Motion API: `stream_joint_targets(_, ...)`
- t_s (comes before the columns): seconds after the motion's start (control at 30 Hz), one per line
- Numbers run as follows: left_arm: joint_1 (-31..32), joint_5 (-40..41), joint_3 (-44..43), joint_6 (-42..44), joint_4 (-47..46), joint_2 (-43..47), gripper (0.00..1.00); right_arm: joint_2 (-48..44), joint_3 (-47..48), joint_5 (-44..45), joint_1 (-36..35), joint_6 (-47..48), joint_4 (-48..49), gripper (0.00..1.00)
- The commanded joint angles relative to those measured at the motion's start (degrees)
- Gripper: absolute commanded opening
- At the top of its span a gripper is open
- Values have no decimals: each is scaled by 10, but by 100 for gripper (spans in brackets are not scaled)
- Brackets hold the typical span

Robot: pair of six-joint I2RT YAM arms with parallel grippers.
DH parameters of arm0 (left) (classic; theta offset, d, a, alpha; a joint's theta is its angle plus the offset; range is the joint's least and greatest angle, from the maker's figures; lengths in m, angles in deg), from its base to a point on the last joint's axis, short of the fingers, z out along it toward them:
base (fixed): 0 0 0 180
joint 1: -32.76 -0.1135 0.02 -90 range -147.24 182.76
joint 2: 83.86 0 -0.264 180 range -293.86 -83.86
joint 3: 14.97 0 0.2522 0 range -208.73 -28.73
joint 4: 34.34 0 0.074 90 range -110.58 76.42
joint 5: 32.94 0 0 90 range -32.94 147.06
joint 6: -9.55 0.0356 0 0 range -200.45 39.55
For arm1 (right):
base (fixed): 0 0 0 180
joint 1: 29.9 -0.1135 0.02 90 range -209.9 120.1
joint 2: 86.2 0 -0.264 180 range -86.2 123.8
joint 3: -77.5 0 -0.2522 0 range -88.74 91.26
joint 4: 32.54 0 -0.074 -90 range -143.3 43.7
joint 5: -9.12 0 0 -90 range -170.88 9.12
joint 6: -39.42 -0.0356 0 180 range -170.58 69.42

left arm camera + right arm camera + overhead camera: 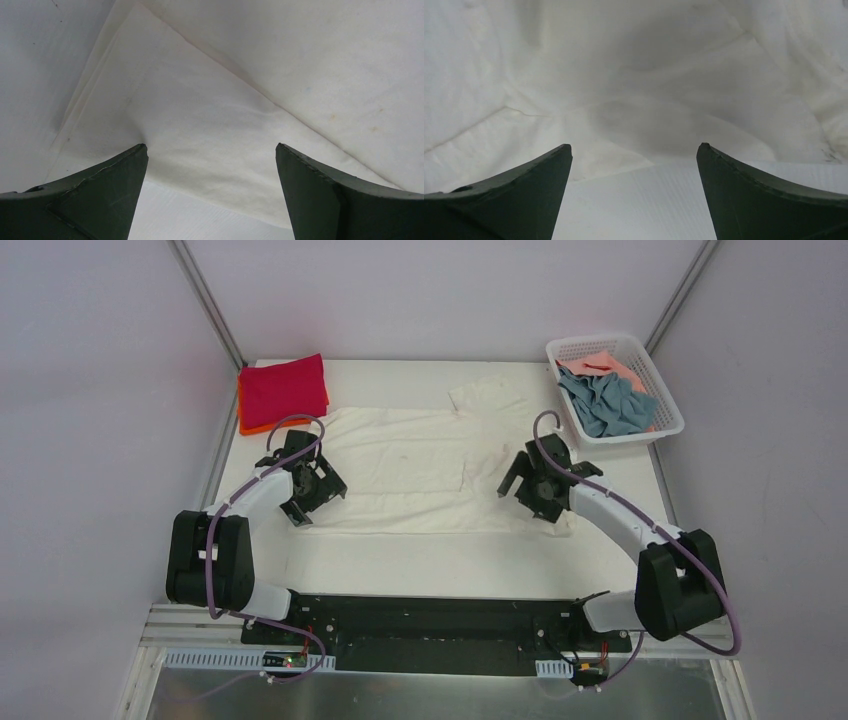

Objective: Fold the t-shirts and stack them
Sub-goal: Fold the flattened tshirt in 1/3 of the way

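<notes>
**Both hands open over the cream shirt's near edge**

My left hand [211,145] and right hand [634,145] are both spread wide and hold nothing. The cream-white t-shirt [420,455] lies flat on the table [430,560] directly under both, its near corner below my left fingers and its near edge below my right.

I judge that I am getting it ready to fold. Next, both hands should drop and pull the shirt towards me, still laid out flat.

Beyond my left hand the red shirt [283,388] sits folded on the orange one [250,427]. Beyond my right, the basket [668,400] holds the grey-blue [605,405] and salmon [600,365] shirts.

I can read no label or writing.
</notes>
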Motion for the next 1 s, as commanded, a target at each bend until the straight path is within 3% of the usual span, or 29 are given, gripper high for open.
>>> stream_joint_targets(0.0, 0, 0, -9, 9, 7, 13, 99, -51, -71, -19, 34, -8, 16, 99)
stream_joint_targets(0.27, -5, 37, -3, 10, 7, -14, 99, -4, -140, -34, 126, -30, 78, 99)
stream_joint_targets(0.4, -23, 31, 11, 7, 8, -22, 99, -12, -156, 15, 152, -55, 32, 99)
stream_joint_targets(0.5, -24, 23, 29, 1, 8, -10, 99, -48, -169, 56, 158, -64, -14, 99)
stream_joint_targets(0.77, -24, -19, 101, -11, 30, 58, 99, -176, -232, 5, 158, -94, -96, 99)
stream_joint_targets(0.97, -23, -46, 167, -25, 84, 165, 99, -310, -257, -23, 157, -130, -183, 99)
